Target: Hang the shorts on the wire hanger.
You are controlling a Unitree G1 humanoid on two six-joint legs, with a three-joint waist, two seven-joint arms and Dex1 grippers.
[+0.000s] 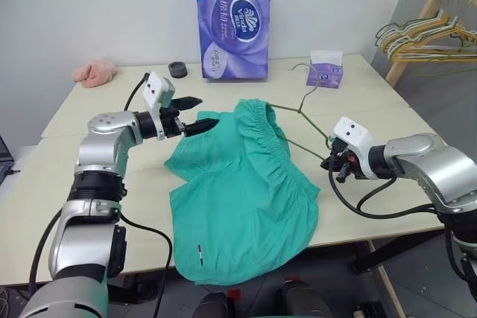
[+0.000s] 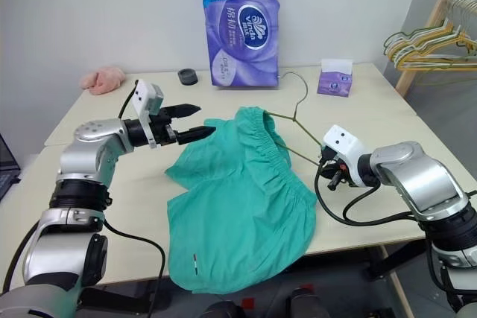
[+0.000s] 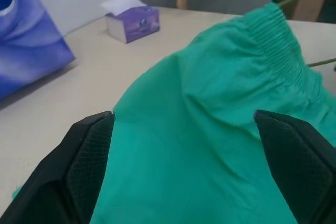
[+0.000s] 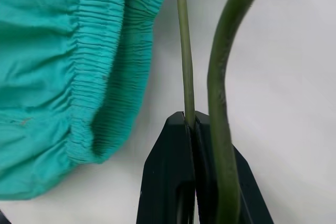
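Right gripper (image 4: 190,124): we have it pinched tight on the wire hanger (image 1: 307,102), so that the frame stays put while cloth is worked onto it.
Left gripper (image 1: 195,115): our fingers stand wide apart with nothing between them, hovering well above the far left part of the shorts (image 1: 242,191), which we judge a good place to take a fresh hold on the fabric.
Hanger: thin olive-grey wire, its hook pointing toward the tissue box (image 1: 326,69); one arm runs into the waistband, so we reckon the threading is partly done.
Shorts: teal-green, crumpled, lying on the table (image 1: 89,147) between our two arms, with the hem spilling over the near edge.
Look of the shorts: gathered elastic waist bunched toward the hanger, a small white tag low on one leg.
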